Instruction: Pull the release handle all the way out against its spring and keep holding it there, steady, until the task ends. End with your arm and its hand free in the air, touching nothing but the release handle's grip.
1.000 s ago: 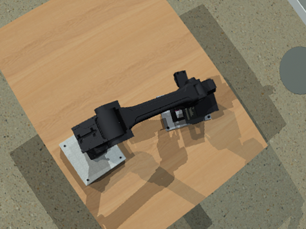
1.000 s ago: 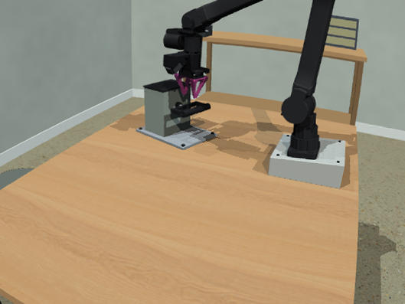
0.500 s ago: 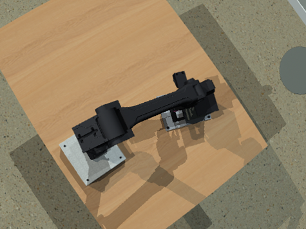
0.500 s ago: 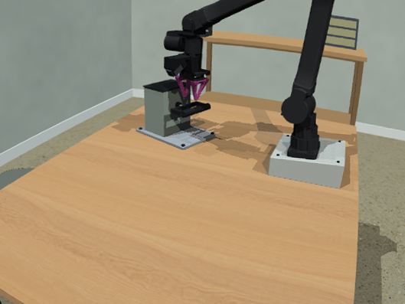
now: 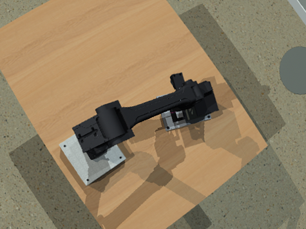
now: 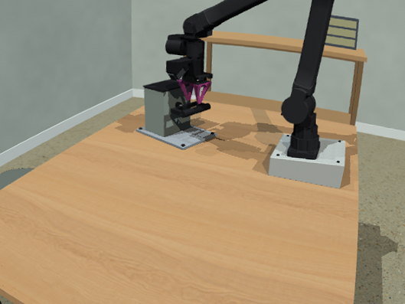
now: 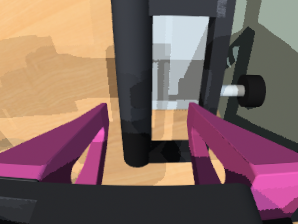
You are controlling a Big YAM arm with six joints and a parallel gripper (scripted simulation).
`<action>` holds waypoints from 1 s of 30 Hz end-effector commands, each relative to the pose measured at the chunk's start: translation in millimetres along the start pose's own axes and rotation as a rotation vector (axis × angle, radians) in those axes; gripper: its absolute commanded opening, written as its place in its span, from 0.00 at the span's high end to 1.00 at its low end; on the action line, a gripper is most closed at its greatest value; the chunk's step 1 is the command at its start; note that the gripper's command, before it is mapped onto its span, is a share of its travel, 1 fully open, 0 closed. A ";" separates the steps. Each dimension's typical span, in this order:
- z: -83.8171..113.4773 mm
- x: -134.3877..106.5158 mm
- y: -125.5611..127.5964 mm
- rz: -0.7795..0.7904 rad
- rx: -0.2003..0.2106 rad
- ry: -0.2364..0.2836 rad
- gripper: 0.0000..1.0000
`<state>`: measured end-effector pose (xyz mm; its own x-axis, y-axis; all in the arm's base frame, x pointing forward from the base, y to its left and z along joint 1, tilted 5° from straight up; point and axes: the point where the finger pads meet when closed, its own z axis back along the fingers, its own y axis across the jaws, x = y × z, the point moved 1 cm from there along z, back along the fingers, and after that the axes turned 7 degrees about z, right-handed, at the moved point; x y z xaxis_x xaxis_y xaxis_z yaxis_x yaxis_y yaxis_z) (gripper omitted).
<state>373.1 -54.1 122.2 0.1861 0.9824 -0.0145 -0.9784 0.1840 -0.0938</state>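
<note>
The release handle [image 6: 201,108] [image 7: 132,75] is a black frame with a round grip bar, standing out from the grey-green housing [image 6: 155,109] [image 7: 282,55] above a light metal base plate [image 6: 180,142] [image 5: 166,122]. My gripper [image 6: 194,101] [image 7: 147,112] points down with its magenta fingers partly open and nothing between them. The tips are just above the handle, one on either side of the grip bar in the wrist view. The right tip is over the frame's opening, near its housing-side bar. The bar's near end shows between the fingers. In the top view the arm hides most of the handle.
A black knob [image 7: 253,91] on a pale shaft is at the housing's side, right of the handle in the wrist view. The housing's dark top stands beside my wrist. The arm's pale mounting block [image 5: 75,157] [image 6: 305,171] is at the table's edge. A wooden shelf [image 6: 279,44] stands behind.
</note>
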 end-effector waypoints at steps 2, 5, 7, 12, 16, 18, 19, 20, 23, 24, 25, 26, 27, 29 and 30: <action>-12.5 -4.0 3.7 0.003 0.022 0.000 0.52; -13.8 -4.1 5.5 0.003 0.025 0.001 0.52; -13.8 -4.1 5.5 0.003 0.025 0.001 0.52; -15.4 -4.3 8.0 0.003 0.030 0.001 0.52; -16.2 -4.4 9.4 0.003 0.033 0.002 0.52; -16.4 -4.4 9.9 0.003 0.033 0.002 0.52; -16.5 -4.5 10.0 0.003 0.034 0.002 0.52; -16.6 -4.5 10.1 0.003 0.034 0.002 0.52; -16.6 -4.5 10.1 0.003 0.034 0.002 0.52; -16.6 -4.5 10.1 0.003 0.034 0.002 0.52; -16.6 -4.5 10.1 0.003 0.034 0.002 0.52; -16.6 -4.5 10.1 0.003 0.034 0.002 0.52; -16.6 -4.5 10.1 0.003 0.034 0.002 0.52; -16.6 -4.5 10.1 0.003 0.034 0.002 0.52; -16.6 -4.5 10.1 0.003 0.034 0.002 0.52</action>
<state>364.1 -53.1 114.0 0.1861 0.9824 -0.0157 -0.9802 0.1846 -0.0713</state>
